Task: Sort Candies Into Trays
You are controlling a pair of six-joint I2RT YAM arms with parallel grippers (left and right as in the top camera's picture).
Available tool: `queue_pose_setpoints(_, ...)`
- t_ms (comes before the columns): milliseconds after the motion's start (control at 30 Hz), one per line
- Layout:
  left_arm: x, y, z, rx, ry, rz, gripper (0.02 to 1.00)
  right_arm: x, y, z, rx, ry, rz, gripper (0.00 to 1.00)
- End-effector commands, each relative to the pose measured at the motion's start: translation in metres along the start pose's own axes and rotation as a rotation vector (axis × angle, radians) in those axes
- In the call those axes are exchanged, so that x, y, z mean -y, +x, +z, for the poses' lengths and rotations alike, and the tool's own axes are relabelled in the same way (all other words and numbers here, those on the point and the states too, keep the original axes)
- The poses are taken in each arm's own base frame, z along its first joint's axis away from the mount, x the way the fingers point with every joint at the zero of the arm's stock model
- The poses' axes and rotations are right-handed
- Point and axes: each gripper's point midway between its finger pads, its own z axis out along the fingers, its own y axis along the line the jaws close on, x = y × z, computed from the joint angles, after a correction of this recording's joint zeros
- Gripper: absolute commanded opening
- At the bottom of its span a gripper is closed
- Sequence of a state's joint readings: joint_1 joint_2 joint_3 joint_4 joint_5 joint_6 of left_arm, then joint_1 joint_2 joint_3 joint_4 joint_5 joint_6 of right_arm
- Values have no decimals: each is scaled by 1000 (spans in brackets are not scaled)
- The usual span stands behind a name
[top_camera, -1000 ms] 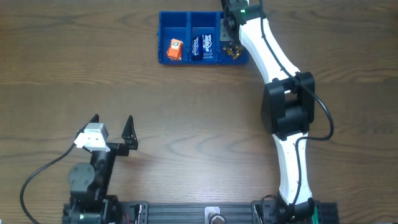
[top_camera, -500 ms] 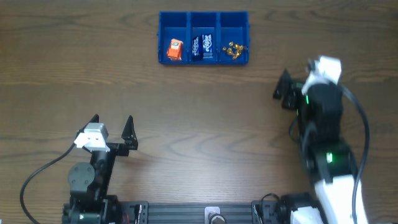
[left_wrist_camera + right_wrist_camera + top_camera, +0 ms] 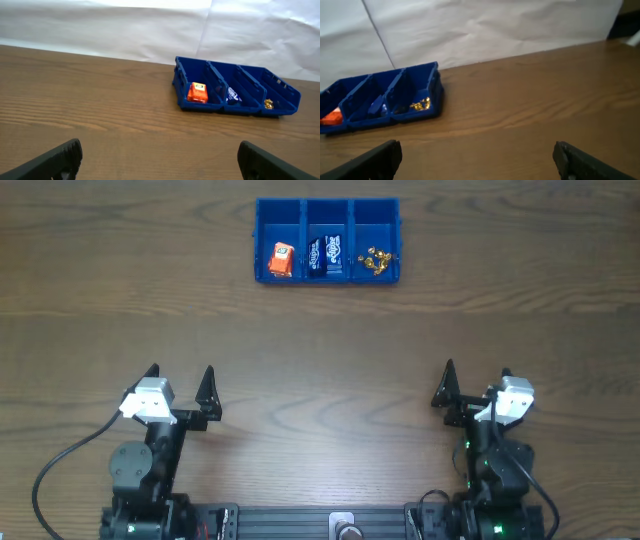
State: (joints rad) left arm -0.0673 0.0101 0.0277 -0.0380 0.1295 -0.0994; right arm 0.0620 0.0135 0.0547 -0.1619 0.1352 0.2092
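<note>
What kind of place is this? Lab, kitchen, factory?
Likely a lab tabletop rig: a wood-grain table, a plain white sheet backdrop behind it, the left tool and right tool parked open along one edge, and a single blue three-bin tray.

Soft, even light falls from above on the tabletop (image 3: 320, 320), leaving no hard shadows and no glare spots. Far ahead of the left hand (image 3: 159, 147) the white backdrop (image 3: 110, 25) is bright, nearly washed out, and the wood just before it carries a pale sheen. Ahead of the right hand (image 3: 476, 146) the backdrop looks greyer and dimmer, and the blue tray (image 3: 437, 92) throws a thin, soft shadow toward the hand. Both hands' fingers (image 3: 55, 160) show as flat dark shapes.
</note>
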Motion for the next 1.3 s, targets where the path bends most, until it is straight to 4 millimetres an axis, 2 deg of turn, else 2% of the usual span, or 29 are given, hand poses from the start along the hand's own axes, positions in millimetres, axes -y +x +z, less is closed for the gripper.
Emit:
queue_pose_setpoints(33,-1,16,1,-45,7,10,1000,-2,2,0,3,-19,-87,998)
queue_pose_setpoints(133,-1,16,1,-45,7,10,998,-3,-2,4,54,-23,-147,998)
queue_pose_setpoints(433,-1,16,1,-45,7,10,998,-6,0,4,51,-43,-282,998)
queue_pose_setpoints(1300,-1,16,1,-45,7,10,998,-6,0,3,48,-43,-282,998)
